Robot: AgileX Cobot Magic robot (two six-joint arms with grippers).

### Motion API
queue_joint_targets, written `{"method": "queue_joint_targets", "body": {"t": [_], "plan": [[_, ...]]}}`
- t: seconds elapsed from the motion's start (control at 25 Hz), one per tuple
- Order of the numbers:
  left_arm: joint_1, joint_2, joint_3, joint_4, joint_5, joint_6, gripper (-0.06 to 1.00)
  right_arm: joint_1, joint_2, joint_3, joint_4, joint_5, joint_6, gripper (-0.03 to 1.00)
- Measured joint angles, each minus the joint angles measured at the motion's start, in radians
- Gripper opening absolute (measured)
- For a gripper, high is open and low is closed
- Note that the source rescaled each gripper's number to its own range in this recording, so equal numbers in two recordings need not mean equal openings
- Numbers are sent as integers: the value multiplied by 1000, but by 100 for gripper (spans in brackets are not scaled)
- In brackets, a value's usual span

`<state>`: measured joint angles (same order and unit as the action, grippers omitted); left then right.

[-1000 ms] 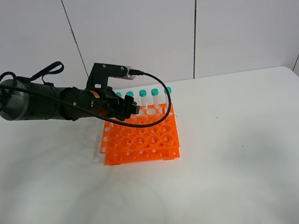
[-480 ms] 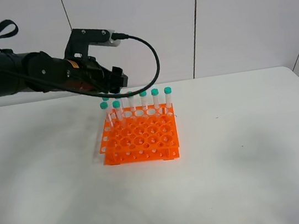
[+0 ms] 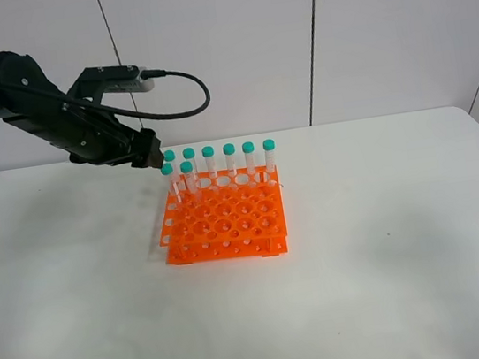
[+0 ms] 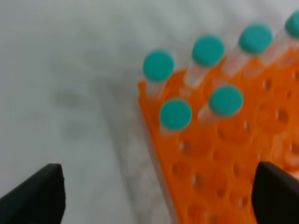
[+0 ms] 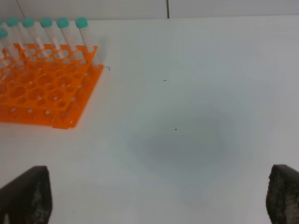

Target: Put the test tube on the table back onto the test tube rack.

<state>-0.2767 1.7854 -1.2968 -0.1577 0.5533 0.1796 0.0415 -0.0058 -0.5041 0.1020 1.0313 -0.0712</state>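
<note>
The orange test tube rack stands on the white table. Several teal-capped test tubes stand upright in it: a row along the back and two in the second row at the left. No tube lies on the table in any view. My left gripper hovers just left of and above the rack's back left corner, apart from the tubes. In the left wrist view it is open and empty over the rack's corner. My right gripper is open and empty, with the rack far off.
White wall panels stand behind the table. The left arm's black cable loops above the rack's back left. The table's far edge runs just behind the rack. The right arm does not show in the exterior view.
My left gripper has risen from over the rack's back left and drawn back to the left. The two second-row tubes it covered now show standing in the rack.
</note>
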Motion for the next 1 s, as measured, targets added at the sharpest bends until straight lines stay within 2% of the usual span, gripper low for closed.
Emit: {"method": "queue_joint_targets", "body": {"t": [0.08,0.2,0.6,0.76,1.0], "plan": [[5,0,0,-1,26,-25,95,0,0,0,0,0,0,100],[36,0,0,-3,75,-52,99,0,0,0,0,0,0,100],[289,-6,-3,16,386,-91,100,0,0,0,0,0,0,100],[302,-82,22,73,444,-120,100,0,0,0,0,0,0,100],[304,-330,250,96,482,-142,100,0,0,0,0,0,0,100]]}}
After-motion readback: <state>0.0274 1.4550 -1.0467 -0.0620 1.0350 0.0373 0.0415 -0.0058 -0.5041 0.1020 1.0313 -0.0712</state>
